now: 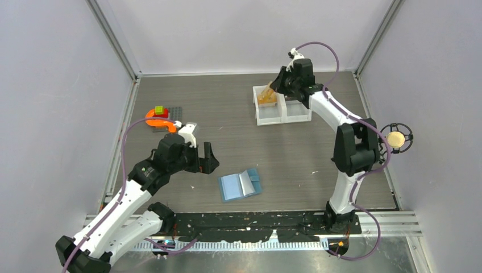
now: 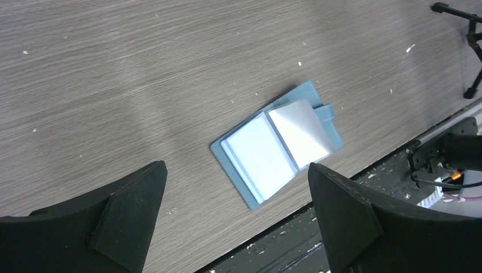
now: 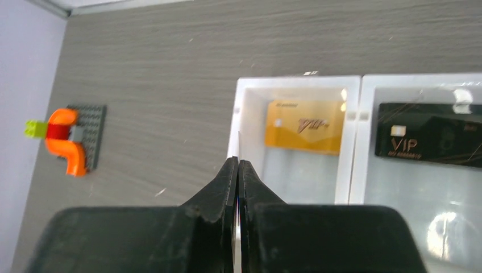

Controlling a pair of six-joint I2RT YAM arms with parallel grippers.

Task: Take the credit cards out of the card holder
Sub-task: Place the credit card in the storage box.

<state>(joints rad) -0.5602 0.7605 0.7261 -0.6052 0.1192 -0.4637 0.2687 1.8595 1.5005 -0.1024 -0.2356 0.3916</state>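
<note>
The light-blue card holder (image 1: 240,185) lies open on the table near the front; its inner sleeves look pale and blank in the left wrist view (image 2: 278,151). My left gripper (image 1: 201,158) is open and empty, hovering left of it (image 2: 236,166). The orange-yellow card (image 3: 304,126) lies in the left compartment of the white tray (image 1: 282,120) and the dark card (image 3: 426,142) in the right one. My right gripper (image 1: 277,86) is above the tray's far left end, jaws pressed on a thin card seen edge-on (image 3: 239,161); its colour is orange.
An orange curved toy piece (image 1: 159,119) with red and green blocks sits on a small grey plate at the left (image 3: 67,142). Grey walls enclose the table on three sides. A black rail (image 1: 256,224) runs along the near edge.
</note>
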